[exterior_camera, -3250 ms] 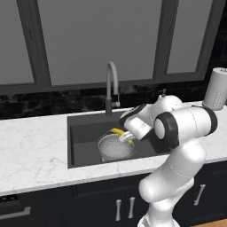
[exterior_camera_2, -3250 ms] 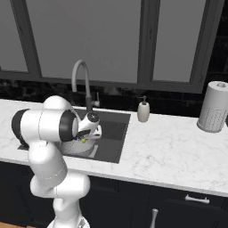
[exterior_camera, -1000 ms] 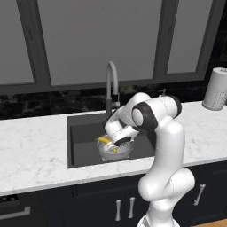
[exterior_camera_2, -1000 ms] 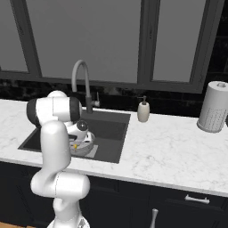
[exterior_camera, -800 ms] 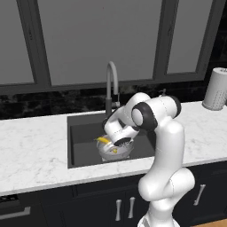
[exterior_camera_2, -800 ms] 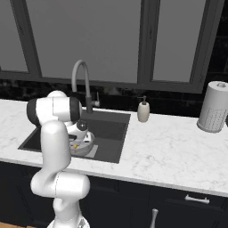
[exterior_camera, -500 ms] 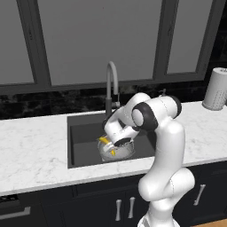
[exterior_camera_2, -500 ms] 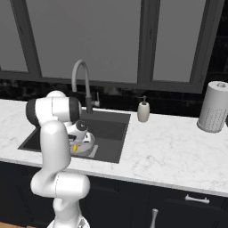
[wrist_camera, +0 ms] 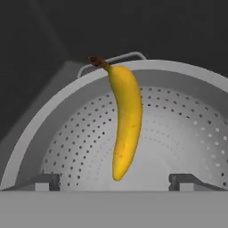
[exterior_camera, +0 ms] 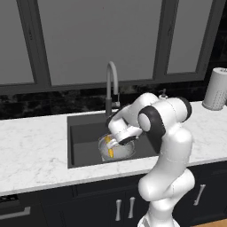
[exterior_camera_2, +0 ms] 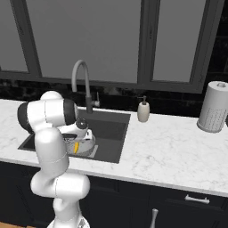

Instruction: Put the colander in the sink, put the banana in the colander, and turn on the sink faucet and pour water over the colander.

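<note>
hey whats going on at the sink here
A white robot arm is reaching down into the sink, where the colander already sits. The banana lies inside the colander, and the end effector hangs just above it with its fingertips spread wide on either side, not gripping it. The sink faucet stands behind the basin, and no water is running from it, so the rinsing step is what is left to do.

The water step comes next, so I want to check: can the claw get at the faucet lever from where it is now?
Probably yes. The claw hangs open over the banana in the colander, holding nothing. The sink faucet rises just behind it at the sink edge, with nothing between. The lever is small.
</note>
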You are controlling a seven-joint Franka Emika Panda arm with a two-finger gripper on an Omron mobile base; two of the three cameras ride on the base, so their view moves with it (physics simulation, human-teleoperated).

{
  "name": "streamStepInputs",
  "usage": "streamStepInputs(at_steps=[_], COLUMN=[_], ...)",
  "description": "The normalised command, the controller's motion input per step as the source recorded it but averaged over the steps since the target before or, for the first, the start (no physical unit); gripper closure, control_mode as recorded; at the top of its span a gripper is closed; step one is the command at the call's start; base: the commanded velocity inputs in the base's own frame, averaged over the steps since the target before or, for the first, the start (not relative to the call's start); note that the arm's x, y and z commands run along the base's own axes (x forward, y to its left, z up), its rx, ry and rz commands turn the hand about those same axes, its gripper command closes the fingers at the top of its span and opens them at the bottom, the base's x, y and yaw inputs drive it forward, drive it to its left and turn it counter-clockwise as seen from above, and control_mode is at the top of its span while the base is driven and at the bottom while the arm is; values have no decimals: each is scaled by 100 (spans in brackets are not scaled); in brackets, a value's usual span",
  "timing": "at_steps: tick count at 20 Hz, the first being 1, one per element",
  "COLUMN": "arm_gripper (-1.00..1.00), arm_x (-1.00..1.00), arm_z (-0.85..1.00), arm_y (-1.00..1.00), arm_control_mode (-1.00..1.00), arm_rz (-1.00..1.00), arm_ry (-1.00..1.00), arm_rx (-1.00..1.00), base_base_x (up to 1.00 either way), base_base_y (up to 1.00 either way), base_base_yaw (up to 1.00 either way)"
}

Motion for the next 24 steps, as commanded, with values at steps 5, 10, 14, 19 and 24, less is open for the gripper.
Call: streamStepInputs(at_steps=[5, 10, 14, 19, 24], arm_gripper=[-100, -100, -100, -100, -100], arm_x=[-15, -8, 7, 41, 47], arm_z=[100, 95, 86, 100, 76], arm_y=[-54, -72, -72, -35, -21], arm_control_mode=[-100, -100, -100, -100, -100], arm_rz=[-3, -2, 0, 0, 0], arm_ry=[-9, -4, 0, 0, 1], arm_rx=[1, 2, 12, 39, 42], base_base_x=[0, 0, 0, 0, 0], base_base_y=[0, 0, 0, 0, 0], base_base_yaw=[0, 0, 0, 0, 0])
